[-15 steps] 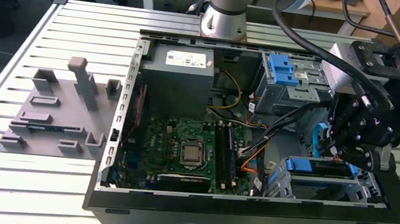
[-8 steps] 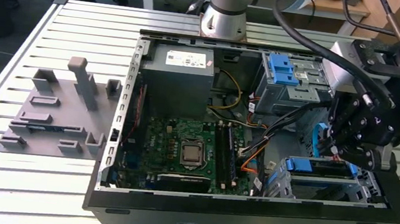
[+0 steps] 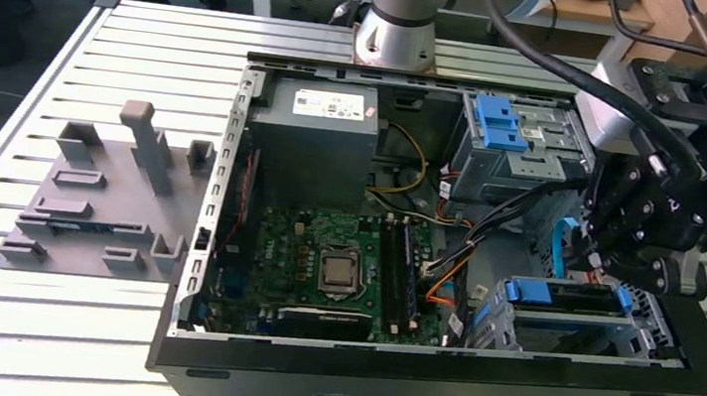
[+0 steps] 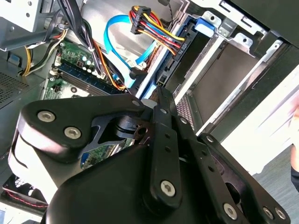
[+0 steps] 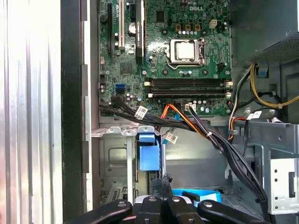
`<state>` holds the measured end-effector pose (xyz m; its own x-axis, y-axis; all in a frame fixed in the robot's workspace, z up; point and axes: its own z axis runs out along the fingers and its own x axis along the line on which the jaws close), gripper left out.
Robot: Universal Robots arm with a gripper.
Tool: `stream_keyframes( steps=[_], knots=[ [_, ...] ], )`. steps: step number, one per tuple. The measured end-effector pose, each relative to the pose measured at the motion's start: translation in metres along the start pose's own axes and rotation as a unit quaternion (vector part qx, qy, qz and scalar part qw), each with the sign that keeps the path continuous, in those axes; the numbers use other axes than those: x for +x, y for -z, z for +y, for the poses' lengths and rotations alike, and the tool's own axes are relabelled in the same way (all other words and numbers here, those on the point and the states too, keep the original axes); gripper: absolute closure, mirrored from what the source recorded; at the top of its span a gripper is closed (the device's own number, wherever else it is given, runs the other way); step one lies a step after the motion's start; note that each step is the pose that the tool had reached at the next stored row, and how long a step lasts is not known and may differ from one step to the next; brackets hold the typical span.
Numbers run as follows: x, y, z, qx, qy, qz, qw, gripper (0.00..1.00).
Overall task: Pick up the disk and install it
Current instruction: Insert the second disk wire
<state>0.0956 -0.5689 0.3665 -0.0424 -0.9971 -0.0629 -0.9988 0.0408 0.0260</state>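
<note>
**Robot arm reaches into an open computer**

Silver slats make up the table (image 3: 72, 326) in the exterior view. A big open computer case (image 3: 439, 388) lies on it, in the middle and right of the frame. At the left sits a grey block with pegs (image 3: 106, 200). Inside the case, a green board (image 3: 333, 266) lies at the lower middle, and a grey box with a white sticker (image 3: 321, 134) sits above it. A blue bracket (image 3: 506, 125) rests on a grey metal cage at the upper right. The black gripper (image 3: 634, 255) hangs at the right, just above another metal cage. The disk (image 3: 576, 298) sits inside that lower right cage, and its blue frame shows at the end nearest the green board. The gripper is clenched.

In the second wrist view, the gripper (image 4: 156, 100) is big and black, close to the camera. Past it are a light blue cable (image 4: 117, 42) and a bunch of red, yellow and black wires (image 4: 156, 32).

In the first wrist view, the blue end of the disk (image 5: 149, 156) stands in its metal cage, just beyond the gripper (image 5: 163, 205). Black and orange wires (image 5: 187, 123) cross between the disk and the green board (image 5: 163, 56).
</note>
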Motion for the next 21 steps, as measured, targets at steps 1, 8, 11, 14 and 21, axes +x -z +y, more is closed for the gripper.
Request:
stream_keyframes(
  steps=[1, 8, 11, 14, 21],
  knots=[
    [-0.0012, 0.0000, 0.0001, 0.0000, 0.000, 0.0000, 1.0000, 0.89],
    [-0.0031, 0.0036, 0.0003, 0.0000, 0.000, 0.0001, 1.0000, 0.89],
    [-0.0034, 0.0071, 0.0004, 0.0000, 0.000, 0.0001, 1.0000, 0.89],
    [-0.0046, 0.0074, 0.0008, 0.0000, 0.000, 0.0001, 1.0000, 0.89],
    [-0.0106, 0.0083, 0.0015, 0.0000, 0.000, 0.0002, 1.0000, 0.89]
  ],
)
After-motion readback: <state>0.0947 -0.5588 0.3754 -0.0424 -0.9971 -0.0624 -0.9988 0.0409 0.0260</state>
